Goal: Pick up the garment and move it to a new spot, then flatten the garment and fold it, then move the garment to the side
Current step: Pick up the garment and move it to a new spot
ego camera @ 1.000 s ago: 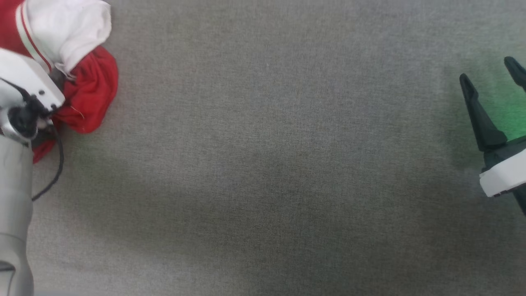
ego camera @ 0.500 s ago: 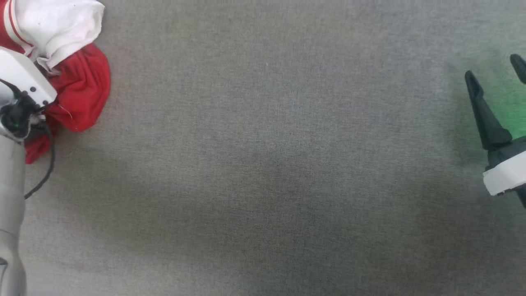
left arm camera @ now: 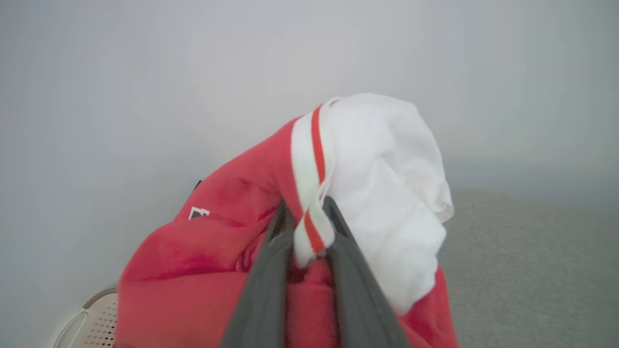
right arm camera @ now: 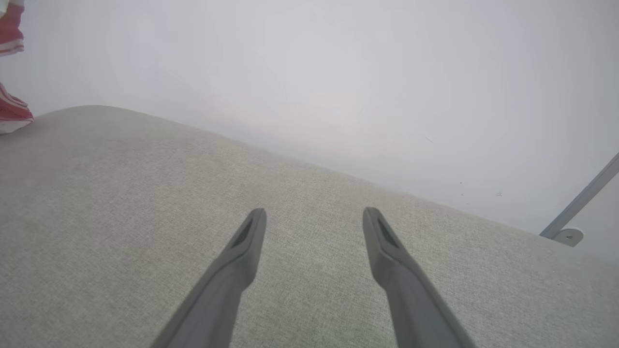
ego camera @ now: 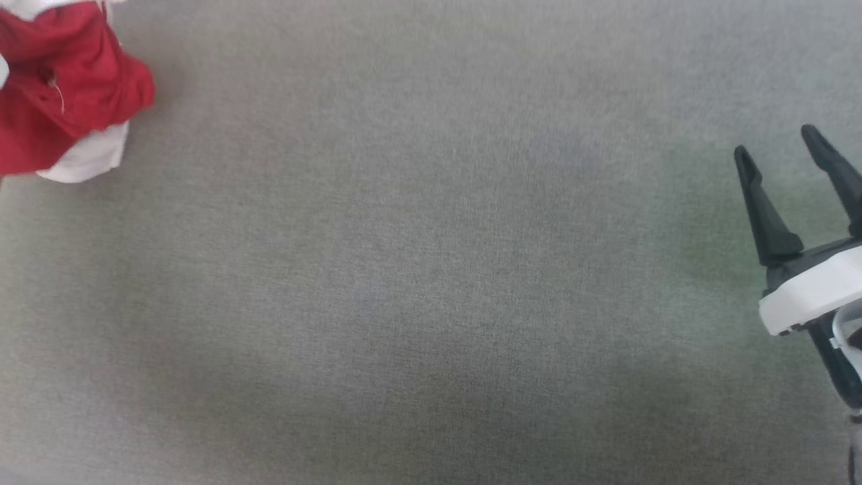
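The left gripper (left arm camera: 305, 209) has its two dark fingers pressed together on the red-and-white striped trim of the shirt (left arm camera: 203, 261), pinching a fold of it just where a white sleeve (left arm camera: 387, 193) meets the red body. From that pinch the cloth bunches out on both sides – the sleeve drooping to the right of the fingers, the red body heaped to the left and below them. A small black-and-white scrap of the lettering (left arm camera: 197, 212) peeks from a crease (too little of it to read). At the lower left corner of the left wrist view sits the rim of a pale thing with small holes (left arm camera: 92, 319).

From the head, the shirt (ego camera: 60, 87) is a crumpled red lump with white at its lower edge, in the far upper left corner over the grey cloth-covered table (ego camera: 431, 269). Whether it rests on the cloth or hangs just off it I cannot tell.

The right gripper (ego camera: 774, 143) is well apart from it at the right edge, fingers spread and holding nothing. Its own camera shows the two fingers parted (right arm camera: 314, 211) above bare grey cloth – the shirt (right arm camera: 12, 113) a sliver at the far left edge, a pale wall (right arm camera: 309, 72) behind, and a slanted metal rod on a round foot (right arm camera: 578, 200) at the right.
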{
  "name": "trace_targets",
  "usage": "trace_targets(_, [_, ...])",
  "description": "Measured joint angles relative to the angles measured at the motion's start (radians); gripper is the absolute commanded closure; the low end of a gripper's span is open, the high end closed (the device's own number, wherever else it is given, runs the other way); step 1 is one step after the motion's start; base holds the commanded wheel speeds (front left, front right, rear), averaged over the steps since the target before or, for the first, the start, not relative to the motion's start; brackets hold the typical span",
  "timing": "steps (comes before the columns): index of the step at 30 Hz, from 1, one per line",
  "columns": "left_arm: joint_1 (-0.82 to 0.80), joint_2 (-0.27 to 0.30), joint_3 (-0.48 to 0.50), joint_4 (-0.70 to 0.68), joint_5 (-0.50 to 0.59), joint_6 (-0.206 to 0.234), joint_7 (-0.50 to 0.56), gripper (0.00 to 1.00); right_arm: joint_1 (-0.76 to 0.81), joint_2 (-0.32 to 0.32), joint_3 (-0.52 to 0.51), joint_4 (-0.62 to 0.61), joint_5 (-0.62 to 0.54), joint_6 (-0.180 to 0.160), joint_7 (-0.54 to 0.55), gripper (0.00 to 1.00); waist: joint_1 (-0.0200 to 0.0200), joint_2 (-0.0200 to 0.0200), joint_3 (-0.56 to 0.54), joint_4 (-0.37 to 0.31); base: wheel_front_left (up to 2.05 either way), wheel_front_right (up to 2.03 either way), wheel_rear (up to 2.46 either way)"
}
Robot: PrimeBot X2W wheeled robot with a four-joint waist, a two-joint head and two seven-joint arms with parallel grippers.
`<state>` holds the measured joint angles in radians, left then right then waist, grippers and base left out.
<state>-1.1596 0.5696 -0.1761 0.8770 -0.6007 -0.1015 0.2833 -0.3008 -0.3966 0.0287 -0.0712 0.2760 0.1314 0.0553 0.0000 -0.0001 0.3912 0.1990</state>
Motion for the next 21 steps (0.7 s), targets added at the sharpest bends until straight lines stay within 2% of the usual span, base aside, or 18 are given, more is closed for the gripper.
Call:
trace_targets(5, [-0.003,0.026,-0.019,-0.137,0.002,0.002,0.092,1.00,0.007,0.026,0.002,0.023,-0.005,0.000,-0.012,0.00,0.0000,0.0000,-0.063,0.000,0.00,0.00,0.00])
trace_targets(12, [0.042,0.044,-0.034,-0.361,-0.010,0.037,0.227,1.00,0.008,0.054,-0.004,0.046,-0.009,0.000,-0.029,0.00,0.0000,0.0000,-0.123,-0.019,0.00,0.00,0.00])
trace_targets(13, [0.063,0.054,-0.039,-0.449,-0.011,0.055,0.266,1.00,0.008,0.059,-0.009,0.053,-0.012,0.000,-0.036,0.00,0.0000,0.0001,-0.137,-0.033,0.00,0.00,0.00])
trace_targets(21, [0.161,0.072,-0.058,-0.786,-0.026,0.154,0.450,1.00,0.011,0.093,-0.035,0.084,-0.016,0.000,-0.063,0.00,0.0000,0.0000,-0.176,-0.118,0.00,0.00,0.00])
